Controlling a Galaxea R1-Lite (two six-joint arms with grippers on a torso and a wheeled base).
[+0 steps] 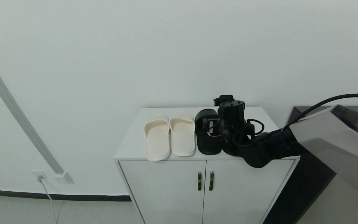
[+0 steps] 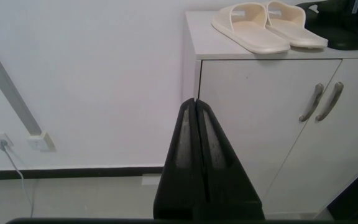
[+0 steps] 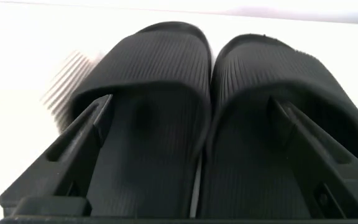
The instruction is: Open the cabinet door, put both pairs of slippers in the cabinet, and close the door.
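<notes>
In the head view, a white two-door cabinet [image 1: 166, 193] is seen with both doors shut and its grey bar handles [image 1: 199, 180] side by side at the middle seam. On the cabinet top, a pair of cream moulded foam slippers [image 1: 182, 137] and a pair of black ribbed foam slippers [image 1: 208, 140] are set next to each other, toes toward the plain white wall [image 1: 179, 46] and heels at the front edge. The right arm is held over the black pair. Little room is left behind the toes. A dark unit [image 1: 300, 186] stands close on the cabinet's right, so lifting up and drawing forward is judged the freest path.

In the left wrist view, the left gripper [image 2: 196, 109] is seen low beside the cabinet's left door with its jaws pressed together and nothing held. Open floor is left in front for a door swing.

In the right wrist view, the right gripper [image 3: 191, 102] is seen with its jaws spread wide, one at the foot opening of each black slipper. Whether contact is made cannot be told. The slippers are judged light, soft and springy, with ribbing that should resist slipping. A squeeze across the adjoining inner sides is judged the surest hold.
</notes>
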